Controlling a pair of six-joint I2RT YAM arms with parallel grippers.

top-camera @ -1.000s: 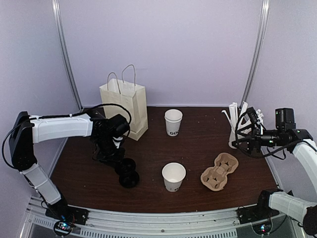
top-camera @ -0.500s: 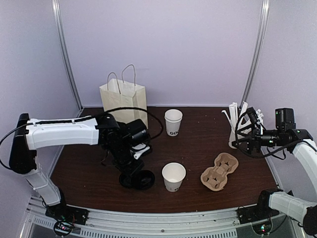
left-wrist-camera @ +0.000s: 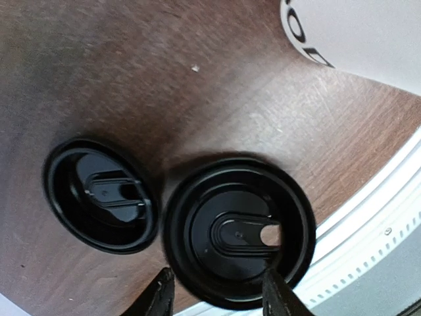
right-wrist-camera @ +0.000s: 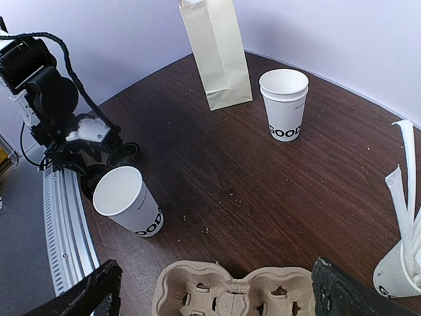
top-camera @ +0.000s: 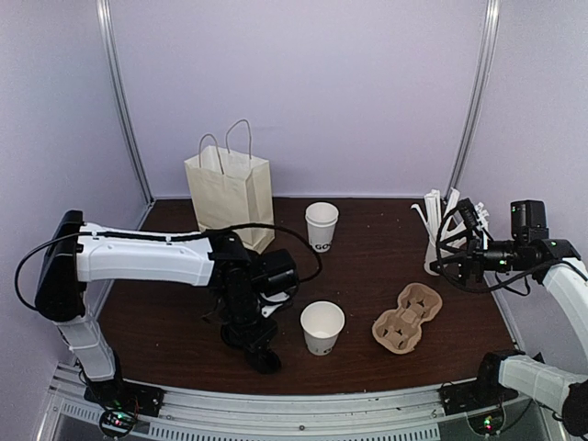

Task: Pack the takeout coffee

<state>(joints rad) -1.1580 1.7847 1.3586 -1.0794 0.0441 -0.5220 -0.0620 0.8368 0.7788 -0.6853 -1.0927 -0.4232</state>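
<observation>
Two white paper cups with dark lettering stand without lids: one near the front (top-camera: 322, 327) (right-wrist-camera: 128, 201), one further back (top-camera: 322, 226) (right-wrist-camera: 284, 103). Two black lids are upside down, side by side, in the left wrist view: the left lid (left-wrist-camera: 102, 195) on the table and the right lid (left-wrist-camera: 240, 232) in the air, just let go. My left gripper (left-wrist-camera: 218, 295) (top-camera: 256, 338) hangs just over the right lid, jaws apart, one fingertip (left-wrist-camera: 277, 291) over its rim. That cup's base (left-wrist-camera: 355, 33) shows beyond. My right gripper (right-wrist-camera: 217, 284) (top-camera: 457, 261) hovers wide open and empty near the cup of long sticks.
A cream paper bag (top-camera: 230, 193) (right-wrist-camera: 217, 52) stands upright at the back left. The brown pulp carrier (top-camera: 407, 318) (right-wrist-camera: 230, 291) lies right of the near cup. A white cup of long sticks (top-camera: 435, 234) (right-wrist-camera: 401, 263) is at the far right. The table's metal front rail (left-wrist-camera: 388, 224) runs close beside the lids.
My left arm swung right along the front of the table with a black lid, then its jaws opened over the lid. The right arm stayed still.
</observation>
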